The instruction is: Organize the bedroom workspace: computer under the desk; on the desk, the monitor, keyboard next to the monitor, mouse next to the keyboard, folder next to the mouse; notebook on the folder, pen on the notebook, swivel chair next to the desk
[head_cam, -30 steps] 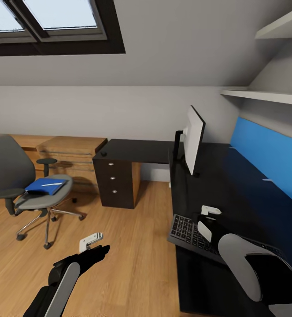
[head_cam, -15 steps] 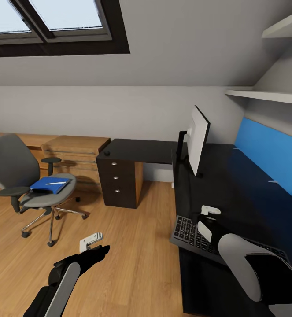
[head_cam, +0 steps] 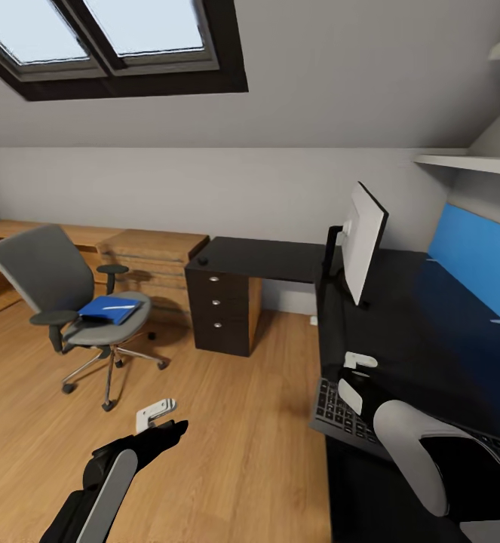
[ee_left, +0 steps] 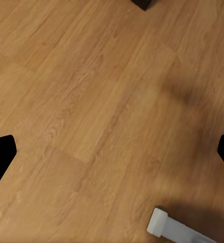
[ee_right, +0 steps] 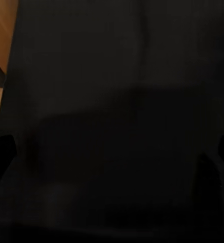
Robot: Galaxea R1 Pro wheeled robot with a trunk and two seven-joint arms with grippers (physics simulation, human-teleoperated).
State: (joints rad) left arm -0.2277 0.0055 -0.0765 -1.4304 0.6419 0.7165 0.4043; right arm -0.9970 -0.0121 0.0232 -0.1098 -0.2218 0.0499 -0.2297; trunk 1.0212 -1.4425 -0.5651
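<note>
My left jaws (head_cam: 156, 414) hung wide open over the floor (head_cam: 234, 422), holding nothing. My right jaws (head_cam: 359, 362) hung over the desk just past the keyboard; I could not tell how they stood. The blue folder (head_cam: 108, 309) lay on the swivel chair (head_cam: 69, 302) at middle left, the monitor (head_cam: 363, 241) at right.

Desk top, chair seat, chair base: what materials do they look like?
Glossy black L-shaped desk top: likely lacquer or laminate, given its faint sheen and blue reflections. Grey swivel chair's seat: matte, looks upholstered, probably fabric. Its five-star base: bright highlights, probably chromed metal.
</note>
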